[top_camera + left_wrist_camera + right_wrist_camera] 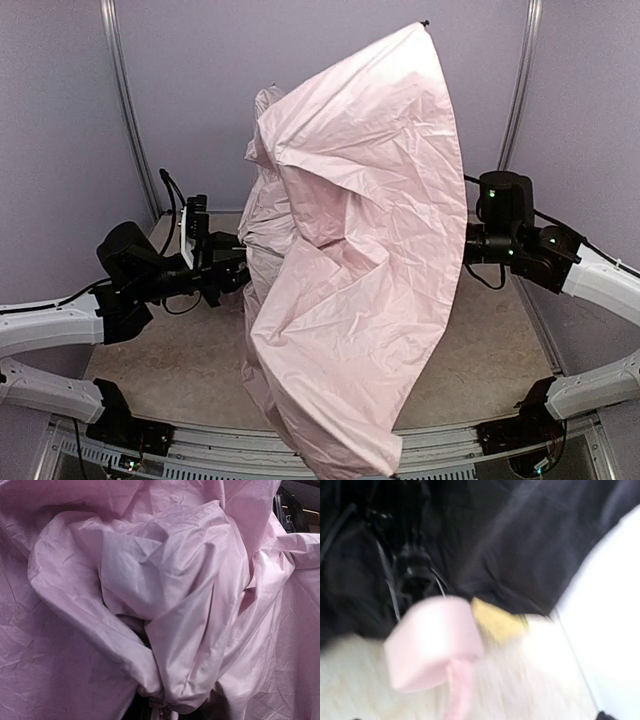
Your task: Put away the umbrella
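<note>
The umbrella [350, 250] is partly open, its pale pink canopy hanging crumpled between the two arms above the table. My left gripper [232, 265] is pressed into the canopy's left side. In the left wrist view the pink fabric [165, 580] fills the frame and gathers into a tight bunch at the bottom middle, where my jaws are; the fingers are covered. My right gripper is hidden behind the canopy. The blurred right wrist view shows the pale pink handle [432, 642] with a pink strap [460, 690], the black lining [520, 545] and the shaft hub [412, 575], but only the tips of the fingers, at the bottom edge.
The right arm's wrist [505, 225] sticks out from behind the canopy's right edge. Grey walls enclose the beige table [180, 370] at the back and both sides. A blurred yellowish shape [497, 620] lies beside the handle.
</note>
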You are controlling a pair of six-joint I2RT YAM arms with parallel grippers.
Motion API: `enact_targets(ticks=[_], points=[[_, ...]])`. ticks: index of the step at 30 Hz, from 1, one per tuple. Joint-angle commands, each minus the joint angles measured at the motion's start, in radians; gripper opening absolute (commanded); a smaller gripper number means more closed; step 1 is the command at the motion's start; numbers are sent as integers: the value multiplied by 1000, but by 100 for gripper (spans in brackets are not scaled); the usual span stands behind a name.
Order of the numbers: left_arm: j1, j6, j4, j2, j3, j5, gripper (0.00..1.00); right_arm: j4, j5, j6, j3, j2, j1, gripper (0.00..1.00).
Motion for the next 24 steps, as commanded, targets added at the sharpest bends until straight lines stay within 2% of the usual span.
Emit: enact_targets(ticks=[1, 7, 15, 18, 22, 24], points=[[-14, -45, 156, -58, 16, 160, 0, 102, -218, 59, -19, -39, -4, 100], [-51, 46, 73, -65, 34, 106, 0, 155, -484, 206, 50, 6, -2, 97], [-62, 52, 145, -40, 26, 77, 0, 131, -539, 337, 77, 121, 12, 86], [-63, 54, 156, -31, 25, 67, 0, 159, -554, 385, 83, 152, 27, 72], [-66, 52, 162, -20, 22, 62, 0, 200, -542, 434, 94, 185, 44, 37], [-71, 52, 156, -7, 24, 49, 0, 226, -540, 456, 105, 204, 57, 27]])
